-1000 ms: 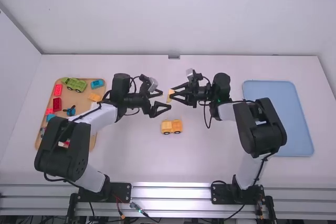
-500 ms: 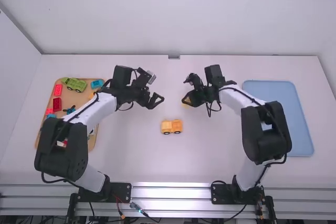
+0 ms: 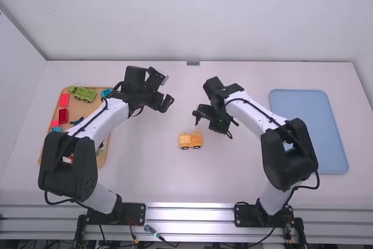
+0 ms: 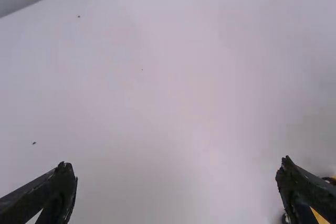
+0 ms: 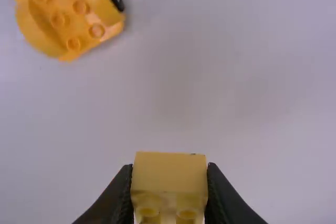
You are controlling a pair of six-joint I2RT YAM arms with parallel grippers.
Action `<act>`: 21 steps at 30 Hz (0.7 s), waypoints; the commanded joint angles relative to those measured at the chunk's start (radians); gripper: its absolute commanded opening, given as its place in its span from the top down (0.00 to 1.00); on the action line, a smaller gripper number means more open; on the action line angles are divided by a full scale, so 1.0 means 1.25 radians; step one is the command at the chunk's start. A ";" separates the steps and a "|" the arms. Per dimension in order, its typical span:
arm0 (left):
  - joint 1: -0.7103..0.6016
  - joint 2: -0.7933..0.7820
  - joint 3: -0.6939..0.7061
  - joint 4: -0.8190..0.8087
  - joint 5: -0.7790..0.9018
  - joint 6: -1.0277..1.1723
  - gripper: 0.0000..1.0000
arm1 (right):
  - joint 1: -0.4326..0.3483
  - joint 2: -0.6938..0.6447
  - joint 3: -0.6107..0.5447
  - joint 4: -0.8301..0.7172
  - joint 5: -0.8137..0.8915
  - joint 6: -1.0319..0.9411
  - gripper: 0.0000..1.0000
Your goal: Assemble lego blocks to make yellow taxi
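The right gripper [image 3: 211, 121] clasps a pale yellow, boxy plastic block [image 5: 169, 174], its near end cut off at the right wrist view's edge; the yellow, studded plastic car base with black wheels [image 3: 190, 140] sits on the table [image 3: 140, 170], partly hidden behind a finger in the left wrist view; the left gripper [image 3: 162, 102] has its fingers spread.

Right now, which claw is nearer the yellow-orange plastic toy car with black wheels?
Right. The right claw holds a yellow plastic block just beyond the car; the left claw is farther off, beyond it and to its left.
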 commanded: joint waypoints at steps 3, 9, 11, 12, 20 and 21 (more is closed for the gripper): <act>0.000 0.007 0.016 -0.012 -0.032 0.009 0.01 | 0.034 0.002 -0.078 0.020 0.081 -0.148 1.00; 0.003 0.007 0.015 -0.021 -0.032 0.009 0.01 | 0.028 0.002 -0.142 0.089 0.043 -0.146 1.00; 0.007 0.007 0.015 -0.020 -0.032 0.009 0.01 | 0.020 0.002 -0.154 0.110 0.025 -0.152 1.00; 0.003 0.007 0.015 -0.021 -0.032 0.009 0.01 | 0.015 0.002 -0.156 0.116 0.011 -0.158 1.00; 0.007 0.007 0.015 -0.034 -0.032 0.009 0.01 | -0.009 0.024 -0.153 0.162 -0.015 -0.131 0.99; 0.006 0.007 0.015 -0.036 -0.032 0.009 0.01 | -0.012 0.034 -0.153 0.167 -0.015 -0.133 0.99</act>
